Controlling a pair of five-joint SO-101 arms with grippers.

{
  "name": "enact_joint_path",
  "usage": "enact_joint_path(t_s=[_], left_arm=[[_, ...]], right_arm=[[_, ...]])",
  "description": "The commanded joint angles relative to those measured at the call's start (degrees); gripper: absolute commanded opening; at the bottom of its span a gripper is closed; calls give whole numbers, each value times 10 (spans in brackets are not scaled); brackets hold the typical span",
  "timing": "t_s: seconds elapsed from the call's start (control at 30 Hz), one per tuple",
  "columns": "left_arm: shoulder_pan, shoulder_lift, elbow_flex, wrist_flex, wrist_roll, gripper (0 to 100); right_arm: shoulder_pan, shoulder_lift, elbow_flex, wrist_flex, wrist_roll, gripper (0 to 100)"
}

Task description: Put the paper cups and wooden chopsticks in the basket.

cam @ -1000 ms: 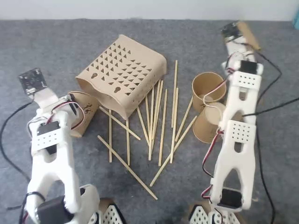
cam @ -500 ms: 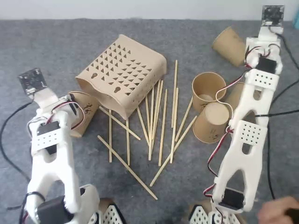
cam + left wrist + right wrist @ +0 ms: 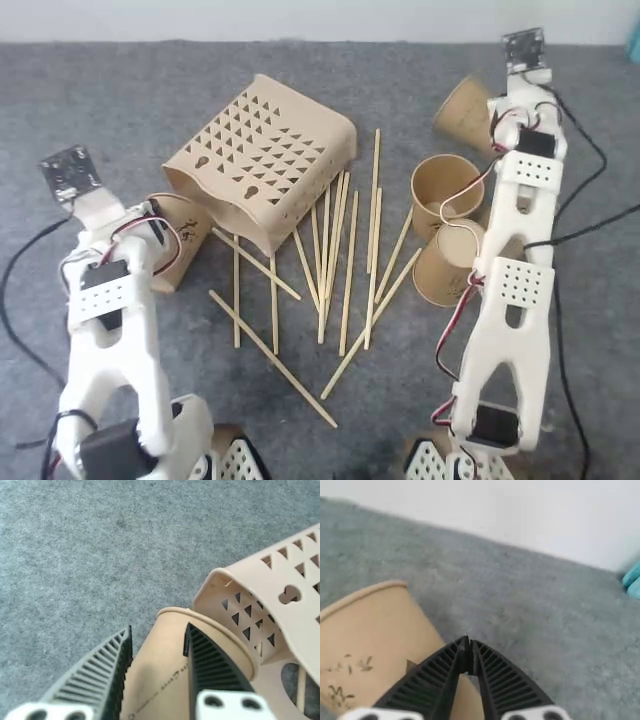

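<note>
Nearest me, the wooden chopsticks (image 3: 325,260) lie scattered on the grey carpet (image 3: 120,100) exactly as they did a second ago. My left gripper (image 3: 159,630) has not stirred either. Its jaws sit either side of the cup (image 3: 165,680) by the basket, part open rather than clamped on it as far as I can judge. That cup lies on its side with its rim just beside the basket (image 3: 265,150).

The real change is at the far end. My right gripper (image 3: 468,642), jaws pinched together on nothing near the far cup (image 3: 462,103), swung out to the far right half a second ago and has now come back leftward. No carry toward the basket has started, and the cup is still well apart from it.

Of the containers, the tipped cup (image 3: 445,270) leans against the upright cup (image 3: 428,218), which holds nothing. The basket lies on its side, and I see no cup or chopstick in it.
</note>
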Motion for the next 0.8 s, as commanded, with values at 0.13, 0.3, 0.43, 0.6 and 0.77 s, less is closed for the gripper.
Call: enact_joint_path(t_s=[0.13, 0.3, 0.43, 0.6, 0.77], left_arm=[[10, 5, -8, -8, -1, 163], [10, 5, -8, -8, -1, 163], [10, 5, -8, -8, -1, 163], [10, 5, -8, -8, -1, 163], [10, 5, -8, -8, -1, 163]], right_arm=[[-24, -65, -84, 286, 40, 8], [-40, -135, -84, 437, 97, 8], [-38, -191, -84, 423, 24, 8], [-58, -192, -79, 309, -44, 8], [-100, -148, -82, 202, -49, 9]])
